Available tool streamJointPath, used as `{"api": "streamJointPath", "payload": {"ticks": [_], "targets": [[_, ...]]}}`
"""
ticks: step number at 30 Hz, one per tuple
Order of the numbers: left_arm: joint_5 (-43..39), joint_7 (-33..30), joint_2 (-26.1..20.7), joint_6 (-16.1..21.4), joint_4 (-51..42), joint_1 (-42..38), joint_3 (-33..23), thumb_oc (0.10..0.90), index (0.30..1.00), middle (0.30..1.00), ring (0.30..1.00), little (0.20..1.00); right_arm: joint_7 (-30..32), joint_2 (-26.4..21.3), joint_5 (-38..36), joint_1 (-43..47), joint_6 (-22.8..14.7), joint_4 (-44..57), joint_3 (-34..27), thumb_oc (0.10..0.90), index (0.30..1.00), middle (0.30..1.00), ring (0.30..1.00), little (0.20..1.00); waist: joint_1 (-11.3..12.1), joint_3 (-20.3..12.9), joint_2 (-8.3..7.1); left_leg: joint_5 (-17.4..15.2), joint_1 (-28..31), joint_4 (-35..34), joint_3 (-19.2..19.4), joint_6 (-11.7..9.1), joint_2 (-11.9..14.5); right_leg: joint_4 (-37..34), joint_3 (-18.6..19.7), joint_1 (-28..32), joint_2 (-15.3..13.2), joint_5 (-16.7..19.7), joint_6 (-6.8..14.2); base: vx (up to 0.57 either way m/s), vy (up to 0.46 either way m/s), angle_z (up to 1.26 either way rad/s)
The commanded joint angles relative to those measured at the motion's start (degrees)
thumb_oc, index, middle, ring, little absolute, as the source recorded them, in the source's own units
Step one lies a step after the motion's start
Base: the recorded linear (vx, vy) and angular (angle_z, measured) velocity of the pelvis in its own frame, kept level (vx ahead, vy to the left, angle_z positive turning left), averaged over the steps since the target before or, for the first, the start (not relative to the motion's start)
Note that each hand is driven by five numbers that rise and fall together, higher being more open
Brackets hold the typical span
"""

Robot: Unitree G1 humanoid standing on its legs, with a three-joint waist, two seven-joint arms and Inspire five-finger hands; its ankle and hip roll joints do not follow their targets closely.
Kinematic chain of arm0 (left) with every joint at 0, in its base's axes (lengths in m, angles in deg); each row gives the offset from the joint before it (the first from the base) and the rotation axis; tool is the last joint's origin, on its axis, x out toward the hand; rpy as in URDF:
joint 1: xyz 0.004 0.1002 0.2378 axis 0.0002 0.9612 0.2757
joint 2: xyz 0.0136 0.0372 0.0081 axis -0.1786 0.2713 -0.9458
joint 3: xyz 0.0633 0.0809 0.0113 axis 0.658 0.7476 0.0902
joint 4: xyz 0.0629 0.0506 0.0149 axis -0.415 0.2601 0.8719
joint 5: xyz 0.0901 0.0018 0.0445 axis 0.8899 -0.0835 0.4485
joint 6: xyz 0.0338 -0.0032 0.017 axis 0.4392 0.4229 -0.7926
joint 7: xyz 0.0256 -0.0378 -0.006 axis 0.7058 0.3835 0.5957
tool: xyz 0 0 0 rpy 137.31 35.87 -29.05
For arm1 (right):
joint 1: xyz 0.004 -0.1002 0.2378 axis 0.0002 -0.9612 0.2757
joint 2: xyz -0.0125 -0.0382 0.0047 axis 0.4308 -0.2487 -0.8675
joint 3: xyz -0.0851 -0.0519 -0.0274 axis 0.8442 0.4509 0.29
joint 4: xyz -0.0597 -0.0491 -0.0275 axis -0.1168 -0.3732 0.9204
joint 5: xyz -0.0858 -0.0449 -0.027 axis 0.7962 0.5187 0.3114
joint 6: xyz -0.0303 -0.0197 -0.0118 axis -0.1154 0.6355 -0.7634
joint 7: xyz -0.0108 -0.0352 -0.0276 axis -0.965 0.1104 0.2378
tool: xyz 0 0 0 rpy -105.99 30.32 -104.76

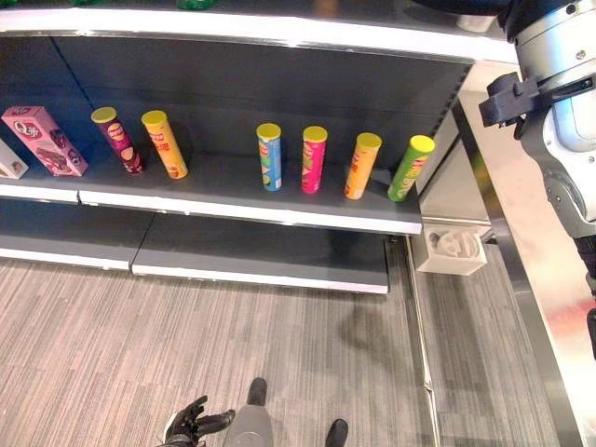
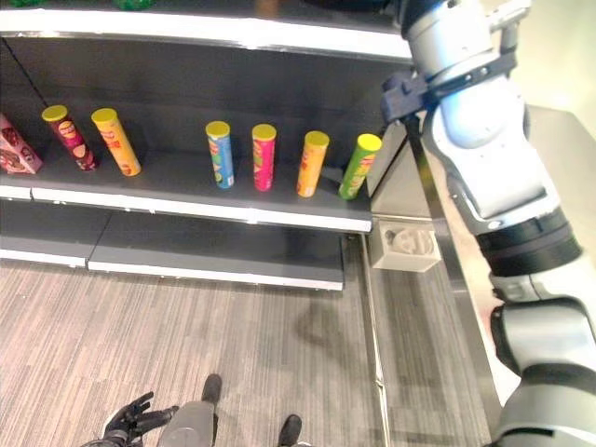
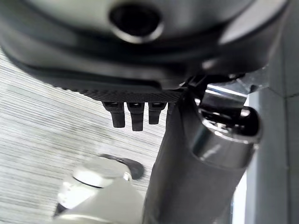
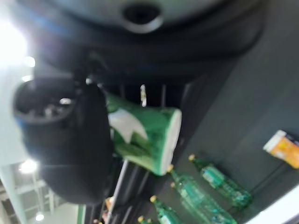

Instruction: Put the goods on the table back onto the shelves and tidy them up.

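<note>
My right hand (image 4: 65, 140) is raised at the upper shelf and shut on a green and white can (image 4: 145, 135), thumb across its side. In the eye views the right arm (image 2: 484, 140) reaches up past the upper shelf's front edge (image 1: 279, 33). On the middle shelf (image 1: 251, 209) stand several leaning chip tubes: maroon (image 1: 118, 140), yellow (image 1: 165, 143), blue (image 1: 269, 156), pink (image 1: 314, 159), orange (image 1: 361, 165) and green (image 1: 410, 168). My left hand (image 1: 191, 424) hangs low over the floor, fingers relaxed and holding nothing.
A pink box (image 1: 45, 140) leans at the shelf's left end. Several green bottles (image 4: 205, 191) and an orange packet (image 4: 282, 147) sit on the shelf beyond the can. A white box (image 1: 452, 247) rests by the shelf's right end. The bottom shelf (image 1: 261, 261) is bare.
</note>
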Motion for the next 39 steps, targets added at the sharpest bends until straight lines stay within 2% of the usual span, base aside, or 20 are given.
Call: {"api": "streamJointPath", "payload": {"ticks": [1,5,6,7,8,10,11,12,14,16,17,18,19,20,22,23,27,34,39], "targets": [[1.4,-0.5,-3.5,1.6,0.0,0.1,2.1,0.800,0.900,0.900,0.900,0.900,2.8,-0.7,1.1,2.6,-0.6,-2.9,-2.3,0.400,0.300,0.300,0.300,0.300,1.8,-6.3,-2.20,-1.8,-1.6,-3.1,-0.6,-1.3,-2.7,0.8,0.1,2.3,0.5,-6.7,4.2,0.26,0.167,-0.22],[3.0,0.0,-3.4,1.7,1.2,1.2,2.6,0.800,0.900,0.900,0.900,0.900,2.2,0.4,1.8,2.6,0.0,-2.9,-2.2,0.400,0.300,0.300,0.300,0.300,1.6,-8.0,-1.73,-3.4,2.1,-3.1,0.2,-0.2,-4.6,0.8,1.3,4.0,-2.4,-6.3,5.3,0.20,0.173,0.05],[2.6,-0.1,-3.7,1.8,1.3,0.9,2.5,0.800,0.900,0.900,0.900,0.900,2.3,0.9,2.3,3.1,0.2,-3.8,-1.7,0.400,0.300,0.300,0.300,0.300,1.9,-8.3,-1.78,-4.0,2.8,-3.1,0.8,0.7,-5.5,0.8,1.4,4.5,-3.7,-5.8,6.1,0.16,0.167,-0.05],[2.6,-0.1,-3.7,1.8,1.3,0.9,2.5,0.800,0.900,0.900,0.900,0.900,2.3,0.9,2.3,3.1,0.2,-3.8,-1.7,0.400,0.300,0.300,0.300,0.300,1.9,-8.3,-1.78,-4.0,2.8,-3.1,0.8,0.7,-5.5,0.8,1.4,4.5,-3.7,-5.8,6.1,0.21,0.257,-0.13],[2.1,-0.6,-4.0,1.9,1.3,0.8,2.0,0.800,0.900,0.900,0.900,0.900,2.5,2.4,2.4,3.5,0.3,-5.2,-1.2,0.400,0.300,0.300,0.300,0.300,2.6,-8.5,-1.70,-5.4,4.3,-3.1,2.0,2.0,-6.6,3.6,1.5,4.2,-5.9,-5.3,7.0,0.15,0.214,-0.20],[2.0,-0.7,-4.3,1.9,0.9,0.6,1.9,0.800,0.900,0.900,0.900,0.900,2.2,3.0,2.5,4.1,0.6,-5.8,-0.9,0.400,0.300,0.300,0.300,0.300,3.0,-8.3,-1.27,-6.5,5.8,-3.1,2.6,3.1,-7.3,11.0,2.1,1.8,-7.6,-4.7,7.9,0.13,0.211,-0.34],[2.0,-0.7,-4.3,1.9,0.9,0.6,1.9,0.800,0.900,0.900,0.900,0.900,2.2,3.0,2.5,4.2,0.6,-5.8,-0.9,0.400,0.300,0.300,0.300,0.300,3.1,-8.2,-1.30,-6.5,5.8,-3.1,2.7,3.2,-7.4,11.5,2.3,1.5,-7.8,-5.0,8.0,0.05,0.188,-0.41],[1.6,-0.9,-4.9,2.0,0.0,0.0,1.8,0.800,0.900,0.900,0.900,0.900,1.9,3.2,2.9,5.6,0.9,-5.5,0.2,0.400,0.300,0.300,0.300,0.300,2.2,-6.7,-0.25,-6.8,7.2,-3.1,2.2,4.4,-7.5,20.5,4.4,-2.8,-8.2,-2.0,8.2,0.01,0.147,-0.38],[1.7,-0.9,-5.5,2.3,-0.3,-0.6,2.4,0.800,0.900,0.900,0.900,0.900,2.0,3.4,2.6,6.5,0.8,-6.4,0.8,0.400,0.300,0.300,0.300,0.300,1.4,-5.7,0.57,-7.6,8.0,-3.1,1.5,4.8,-7.4,24.8,6.5,-6.3,-8.0,-1.6,7.7,0.02,0.097,-0.24],[1.4,-0.9,-5.6,2.4,-0.7,-0.9,2.4,0.800,0.900,0.900,0.900,0.900,1.9,3.4,2.5,7.4,0.7,-6.7,1.3,0.400,0.300,0.300,0.300,0.300,1.3,-5.6,0.87,-8.0,8.2,-3.1,1.2,4.7,-7.1,24.2,6.6,-7.5,-8.1,-1.8,7.5,0.04,-0.010,-0.03],[1.2,-0.8,-5.6,2.6,-1.0,-1.2,2.7,0.800,0.900,0.900,0.900,0.900,2.0,3.4,2.1,8.4,0.6,-7.3,1.9,0.400,0.300,0.300,0.300,0.300,1.3,-5.5,0.98,-8.3,8.4,-3.1,0.7,4.5,-6.9,21.5,6.4,-8.2,-7.9,-2.0,7.2,0.10,-0.115,0.03],[0.7,-0.7,-6.1,3.1,-2.0,-2.0,3.4,0.800,0.900,0.900,0.900,0.900,2.1,3.5,1.3,10.3,0.6,-7.8,2.7,0.400,0.300,0.300,0.300,0.300,0.7,-4.9,0.53,-8.7,8.7,-3.1,-0.4,4.0,-7.0,13.8,6.2,-9.7,-7.7,-0.3,7.5,0.12,-0.166,-0.06],[3.5,-1.6,-6.1,2.3,-1.7,-2.1,4.3,0.800,0.900,0.900,0.900,0.900,5.5,2.2,2.8,9.9,-2.0,-9.7,3.1,0.400,0.300,0.300,0.300,0.300,-0.1,-4.4,0.02,-9.3,9.0,-3.1,0.0,3.6,-6.6,10.0,7.3,-9.7,-7.1,-0.3,7.6,0.18,-0.268,-0.03],[2.4,-0.6,-7.8,2.0,-1.7,-2.9,4.6,0.800,0.900,0.900,0.900,0.900,1.4,3.1,2.3,14.7,1.3,-9.0,6.4,0.400,0.300,0.300,0.300,0.300,0.1,-4.6,-2.33,-9.4,9.2,-2.9,-1.7,3.3,-6.6,4.5,8.8,-6.5,-6.7,0.4,8.1,0.17,-0.221,0.19],[1.3,-0.8,-7.2,2.3,-1.6,-3.2,4.2,0.800,0.900,0.900,0.900,0.900,1.2,3.8,0.3,15.0,1.7,-10.1,6.1,0.400,0.300,0.300,0.300,0.300,0.0,-5.2,-2.89,-9.4,9.1,-3.1,-2.0,3.2,-6.6,3.3,8.6,-6.0,-6.6,1.4,8.1,0.19,-0.139,0.66],[0.7,-0.4,-5.6,3.0,-1.6,-2.9,4.2,0.800,0.900,0.900,0.900,0.900,2.1,4.2,0.1,13.4,0.6,-9.9,5.8,0.400,0.300,0.300,0.300,0.300,-0.2,-6.8,-3.27,-10.0,9.9,-3.1,-2.3,3.0,-6.3,1.1,8.1,-3.9,-6.2,2.2,8.0,0.23,-0.107,0.80],[1.3,-0.3,-4.4,2.4,-0.7,-2.3,4.4,0.800,0.900,0.900,0.900,0.900,1.7,3.3,2.0,12.6,0.3,-6.6,5.7,0.400,0.300,0.300,0.300,0.300,0.0,-8.3,-3.73,-10.6,10.8,-3.1,-3.5,2.4,-5.0,0.8,6.4,-2.0,-5.5,1.0,7.7,0.17,-0.100,0.25],[0.9,-1.2,-4.0,2.3,0.6,-2.3,4.3,0.800,0.900,0.900,0.900,0.900,1.5,4.5,2.6,12.6,0.8,-10.1,5.6,0.400,0.300,0.300,0.300,0.300,1.4,-9.0,-4.75,-10.8,10.9,-3.1,-4.9,1.8,-4.2,0.8,3.9,0.0,-5.4,-0.4,7.3,0.06,-0.046,0.15],[-0.1,-1.6,-4.0,2.2,1.8,-2.4,4.3,0.800,0.900,0.900,0.900,0.900,1.7,6.0,2.8,14.6,1.4,-15.9,7.1,0.400,0.300,0.300,0.300,0.300,2.4,-9.1,-4.96,-10.6,10.3,-3.1,-6.0,1.5,-4.3,0.8,2.2,0.5,-5.8,-0.5,7.3,0.03,-0.029,0.19]]}}
